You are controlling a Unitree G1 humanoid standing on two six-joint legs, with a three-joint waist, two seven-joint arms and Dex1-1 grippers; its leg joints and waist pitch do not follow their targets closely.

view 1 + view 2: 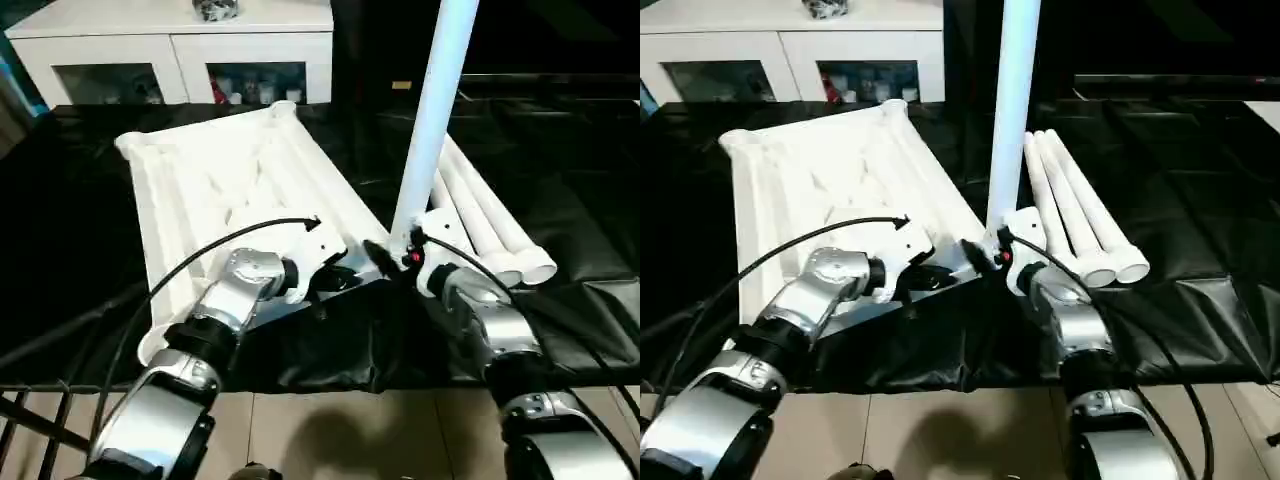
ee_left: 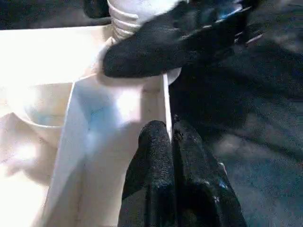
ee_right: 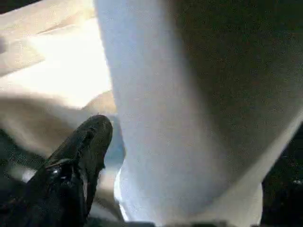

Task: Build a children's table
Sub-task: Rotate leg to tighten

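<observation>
The white table top [image 1: 200, 180] lies upside down on a black cloth, ribs facing up. One white leg [image 1: 435, 110] stands upright in its near right corner socket. My right gripper [image 1: 395, 250] sits around the foot of that leg, open. In the right wrist view one black finger [image 3: 80, 156] stands just off the leg [image 3: 189, 118]. My left gripper [image 2: 170, 137] is shut on the thin rim wall of the table top [image 2: 118, 109], close to the same corner. Three more legs [image 1: 1075, 200] lie side by side to the right of the top.
A white glass-door cabinet [image 1: 170, 45] stands behind the work area. The black cloth [image 1: 580, 200] covers the surface and hangs over its front edge [image 1: 330, 365]. A dark metal rack [image 1: 30, 420] shows at the lower left, above a tiled floor.
</observation>
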